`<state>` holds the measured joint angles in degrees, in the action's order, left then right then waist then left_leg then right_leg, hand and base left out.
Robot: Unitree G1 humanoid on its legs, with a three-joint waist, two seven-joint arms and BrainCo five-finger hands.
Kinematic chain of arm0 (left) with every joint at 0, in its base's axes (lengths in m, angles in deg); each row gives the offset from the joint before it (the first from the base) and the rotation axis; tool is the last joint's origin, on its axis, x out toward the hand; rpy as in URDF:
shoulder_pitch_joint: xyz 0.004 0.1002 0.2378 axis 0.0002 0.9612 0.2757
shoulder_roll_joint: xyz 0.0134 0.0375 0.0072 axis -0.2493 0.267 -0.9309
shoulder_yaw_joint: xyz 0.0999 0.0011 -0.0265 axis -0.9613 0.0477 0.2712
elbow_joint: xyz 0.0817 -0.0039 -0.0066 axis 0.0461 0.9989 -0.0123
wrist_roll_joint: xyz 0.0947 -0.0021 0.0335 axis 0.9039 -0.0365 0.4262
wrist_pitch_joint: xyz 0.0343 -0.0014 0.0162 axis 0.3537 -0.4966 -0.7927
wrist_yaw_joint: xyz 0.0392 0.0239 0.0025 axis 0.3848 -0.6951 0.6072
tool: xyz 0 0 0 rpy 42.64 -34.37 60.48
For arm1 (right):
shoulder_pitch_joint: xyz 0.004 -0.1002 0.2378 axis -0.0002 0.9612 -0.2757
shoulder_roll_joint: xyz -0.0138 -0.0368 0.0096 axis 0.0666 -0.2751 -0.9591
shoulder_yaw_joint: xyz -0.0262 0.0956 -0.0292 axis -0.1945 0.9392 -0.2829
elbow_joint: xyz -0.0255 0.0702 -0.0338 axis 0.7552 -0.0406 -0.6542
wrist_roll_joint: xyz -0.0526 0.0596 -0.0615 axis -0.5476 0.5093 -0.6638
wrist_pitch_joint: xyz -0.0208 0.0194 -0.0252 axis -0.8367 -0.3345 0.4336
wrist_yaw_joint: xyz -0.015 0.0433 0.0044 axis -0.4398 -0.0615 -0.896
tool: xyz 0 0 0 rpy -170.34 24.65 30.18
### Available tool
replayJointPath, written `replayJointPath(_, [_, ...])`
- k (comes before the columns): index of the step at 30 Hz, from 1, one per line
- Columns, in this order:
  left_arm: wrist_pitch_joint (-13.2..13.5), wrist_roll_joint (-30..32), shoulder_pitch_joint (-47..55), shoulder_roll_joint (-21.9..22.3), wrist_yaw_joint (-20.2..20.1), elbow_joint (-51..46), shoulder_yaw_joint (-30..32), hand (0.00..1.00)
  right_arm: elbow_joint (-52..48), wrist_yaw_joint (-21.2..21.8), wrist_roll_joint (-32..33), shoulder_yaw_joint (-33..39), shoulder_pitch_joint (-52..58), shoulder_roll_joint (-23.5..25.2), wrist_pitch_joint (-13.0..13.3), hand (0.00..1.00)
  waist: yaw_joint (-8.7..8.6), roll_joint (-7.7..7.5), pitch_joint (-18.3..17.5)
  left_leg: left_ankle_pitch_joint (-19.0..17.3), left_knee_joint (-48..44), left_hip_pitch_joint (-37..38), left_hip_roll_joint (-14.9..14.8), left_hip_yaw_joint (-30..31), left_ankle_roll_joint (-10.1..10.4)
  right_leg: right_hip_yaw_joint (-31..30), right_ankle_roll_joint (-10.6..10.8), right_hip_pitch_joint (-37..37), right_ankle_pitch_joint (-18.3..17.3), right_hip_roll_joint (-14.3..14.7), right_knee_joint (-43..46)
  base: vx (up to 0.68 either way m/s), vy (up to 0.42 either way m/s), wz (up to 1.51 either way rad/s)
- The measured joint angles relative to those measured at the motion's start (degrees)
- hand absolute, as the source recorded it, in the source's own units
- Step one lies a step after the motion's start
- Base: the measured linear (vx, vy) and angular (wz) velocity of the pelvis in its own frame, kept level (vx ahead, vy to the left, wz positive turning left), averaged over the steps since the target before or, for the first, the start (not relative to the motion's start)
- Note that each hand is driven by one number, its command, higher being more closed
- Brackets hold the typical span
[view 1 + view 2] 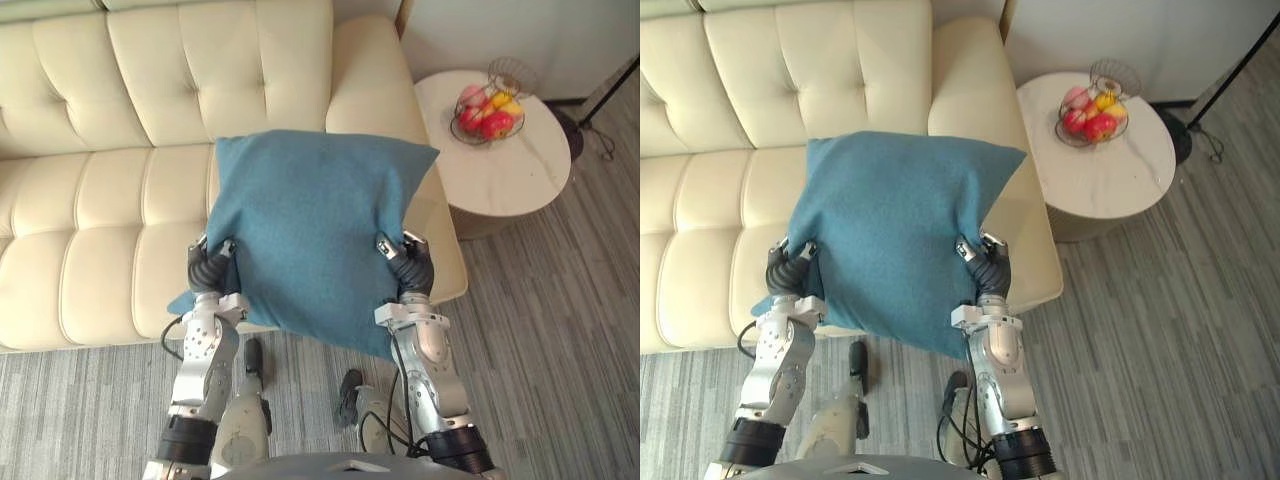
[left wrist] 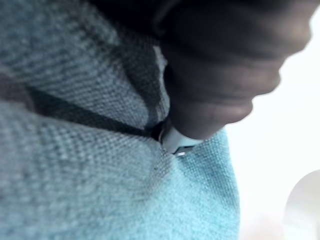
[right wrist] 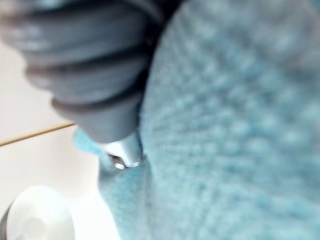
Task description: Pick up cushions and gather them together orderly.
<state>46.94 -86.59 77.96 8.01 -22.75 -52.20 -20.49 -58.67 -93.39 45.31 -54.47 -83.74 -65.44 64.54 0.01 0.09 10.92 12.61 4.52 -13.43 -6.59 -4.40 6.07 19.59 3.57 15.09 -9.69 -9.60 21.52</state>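
Observation:
I hold a blue cushion (image 1: 310,230) up in front of me, over the right seat of the cream sofa (image 1: 100,230). My left hand (image 1: 208,268) grips its left edge and my right hand (image 1: 412,265) its right edge, thumbs on the front face and fingers tucked behind. The cushion hangs tilted, its lower corner past the sofa's front edge. In the left wrist view a finger (image 2: 210,105) presses into the blue fabric (image 2: 100,175). A fingertip (image 3: 120,150) sinks into the cushion (image 3: 240,125) in the right wrist view.
A round white side table (image 1: 525,175) stands right of the sofa arm, carrying a wire basket of fruit (image 1: 490,110). A black stand's base (image 1: 575,135) sits behind it. Grey plank floor (image 1: 560,350) stretches to the right.

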Motion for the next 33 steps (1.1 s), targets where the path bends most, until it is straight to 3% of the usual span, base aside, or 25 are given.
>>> replayJointPath(6, [0.00,-0.01,9.16,0.27,-0.94,-5.17,2.39,1.00,0.79,2.04,-2.04,-3.47,1.80,-0.08,0.01,1.00,1.09,2.08,-3.36,-1.14,-0.03,3.53,-0.17,1.43,-0.10,1.20,0.94,-7.59,3.47,1.75,-7.55,0.04,0.022,0.06])
replayJointPath(10, [0.36,-0.05,9.97,0.58,-1.24,-7.40,3.24,1.00,1.83,2.24,-2.23,-4.06,0.85,-0.09,0.47,1.00,2.58,2.36,-3.55,-1.07,-1.86,3.34,0.94,6.94,-0.13,6.52,1.17,-12.02,3.28,1.24,-8.24,0.01,0.007,0.74])
replayJointPath(12, [1.47,-0.04,9.94,0.71,-1.07,-7.50,3.28,1.00,3.67,2.12,-2.95,-3.94,-1.44,-0.34,0.65,1.00,3.02,3.44,-4.29,-1.42,-1.76,1.90,1.84,10.38,-0.54,11.38,1.28,-13.09,1.92,0.37,-6.15,-0.09,0.002,1.13])
replayJointPath(13, [1.64,-0.05,9.73,0.91,-0.57,-7.41,3.25,1.00,4.32,2.01,-4.28,-3.40,-2.30,-0.28,0.65,1.00,2.90,3.60,-4.72,-4.39,-1.71,0.58,1.76,7.61,-2.56,13.81,1.35,-13.31,2.01,-0.38,-6.04,-0.13,0.080,1.38])
replayJointPath(14, [1.81,-0.07,8.71,1.45,-0.17,-7.25,3.02,1.00,5.07,1.74,-4.85,-1.91,-3.93,-0.40,0.57,1.00,2.96,2.94,-4.65,-9.17,-4.60,-1.77,0.70,-1.29,-5.71,16.95,1.49,-13.70,2.95,-3.29,-7.46,-0.11,0.113,1.16])
replayJointPath(16, [2.30,-0.31,8.53,1.73,-0.02,-7.19,2.36,1.00,5.91,1.11,-6.72,-0.88,-5.95,-0.73,0.41,1.00,2.94,3.05,-4.77,-11.02,-13.39,-4.00,-1.96,-11.43,-7.52,19.20,2.24,-13.79,3.98,-6.28,-7.37,-0.08,0.170,0.78])
replayJointPath(19, [2.64,-0.89,8.57,2.12,-0.05,-6.15,1.26,1.00,5.88,0.41,-6.83,-0.10,-5.58,-1.25,0.37,1.00,2.32,4.95,-6.19,-11.53,-19.02,-2.04,-6.98,-14.83,-4.49,19.85,4.63,-15.34,6.30,-6.60,-8.83,0.02,0.263,0.35])
replayJointPath(20, [2.74,-1.19,7.35,1.76,-0.23,-4.11,0.68,1.00,6.69,0.23,-8.06,0.70,-5.47,-0.86,0.31,1.00,1.49,4.43,-7.09,-11.05,-18.64,-2.04,-4.67,-15.13,-2.56,19.20,4.45,-14.85,8.70,-9.06,-9.40,0.05,0.340,0.18])
replayJointPath(22, [2.78,-1.12,6.79,0.40,-0.26,-3.48,0.56,1.00,6.78,0.18,-8.76,0.92,-4.97,0.40,0.02,1.00,1.44,1.88,-6.84,-14.42,-23.66,-4.63,-3.05,-16.28,-4.97,16.78,4.64,-13.90,10.35,-11.12,-10.54,0.01,0.344,0.00])
replayJointPath(23, [2.78,-1.09,6.48,-0.06,-0.28,-2.66,0.57,1.00,6.86,0.19,-8.83,0.92,-4.83,0.58,-0.32,1.00,1.47,1.37,-6.82,-15.87,-25.90,-5.65,-3.02,-16.52,-5.55,16.21,4.66,-13.53,10.79,-11.58,-10.43,-0.04,0.346,-0.17])
replayJointPath(25, [2.47,-1.00,6.50,-0.83,-0.28,0.31,0.79,1.00,7.46,0.48,-8.91,0.79,-4.84,1.47,-1.53,1.00,2.43,0.34,-6.58,-19.84,-29.82,-6.62,-2.82,-18.51,-7.20,13.76,2.51,-11.26,12.26,-13.42,-8.88,-0.08,0.378,-0.39])
replayJointPath(27, [2.11,-1.00,6.70,-0.98,-0.28,1.47,1.28,1.00,9.02,0.56,-8.90,0.50,-4.90,2.25,-1.56,1.00,3.00,0.31,-6.56,-21.35,-30.19,-6.65,-2.74,-19.59,-7.34,12.40,-1.56,-8.96,13.08,-14.07,-6.73,-0.08,0.284,-0.36])
replayJointPath(28, [1.99,-0.97,6.81,-1.48,-0.37,1.48,1.40,1.00,10.33,0.55,-8.87,0.48,-4.58,2.54,-1.84,1.00,2.45,0.21,-6.36,-21.67,-29.38,-6.69,-2.11,-19.02,-7.82,11.26,-3.00,-7.69,10.15,-13.22,-3.98,-0.06,0.180,0.03])
replayJointPath(30, [1.71,-0.86,6.91,-2.23,-0.68,1.48,1.25,1.00,11.20,0.74,-8.66,0.50,-4.48,2.40,-2.14,1.00,0.99,0.19,-5.87,-21.49,-26.51,-6.36,-0.47,-16.06,-7.85,4.29,-1.95,-6.22,3.84,-6.58,-2.71,-0.03,0.123,0.36])
replayJointPath(31, [1.54,-0.86,6.93,-2.41,-0.96,1.48,1.08,1.00,11.19,0.81,-8.59,0.54,-4.47,2.24,-2.13,1.00,0.35,0.10,-5.69,-20.63,-24.50,-5.85,0.15,-15.47,-7.92,1.95,-1.58,-5.35,2.11,-2.81,-3.00,0.01,0.033,0.38])
replayJointPath(33, [1.39,-0.86,6.95,-2.39,-1.59,1.49,0.92,1.00,11.17,0.82,-8.57,0.76,-4.48,1.86,-2.10,1.00,-0.08,-0.03,-4.98,-19.83,-22.12,-4.70,1.09,-15.33,-7.99,0.97,-1.73,-4.65,1.40,0.81,-3.97,0.03,-0.013,0.30])
